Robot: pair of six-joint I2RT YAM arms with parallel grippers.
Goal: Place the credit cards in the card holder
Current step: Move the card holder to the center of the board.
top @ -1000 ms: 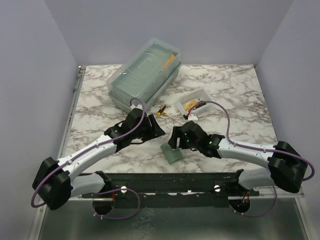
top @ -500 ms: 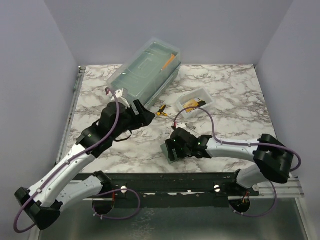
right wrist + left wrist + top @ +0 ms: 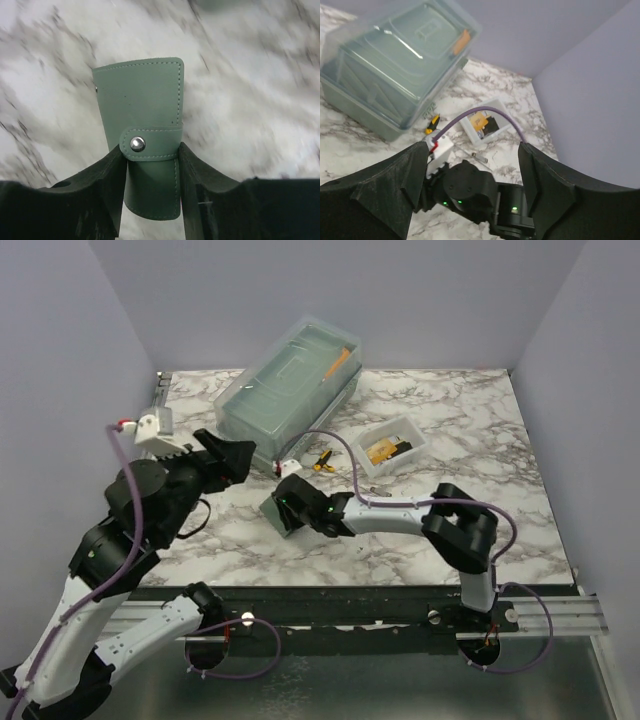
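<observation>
My right gripper (image 3: 151, 150) clamps the card holder (image 3: 140, 95) at its snap strap, and since it looks light, soft and bendy I'd hold the stitched side edges, while my left gripper (image 3: 472, 150) is spread wide and empty.

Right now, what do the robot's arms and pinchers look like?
Both the left arm and the right arm are white tubes joined by chunky black joints. A purple cable loops along each one. Small green lights glow on the right arm. The left gripper and the right gripper each have two thick, matte black fingers.
</observation>
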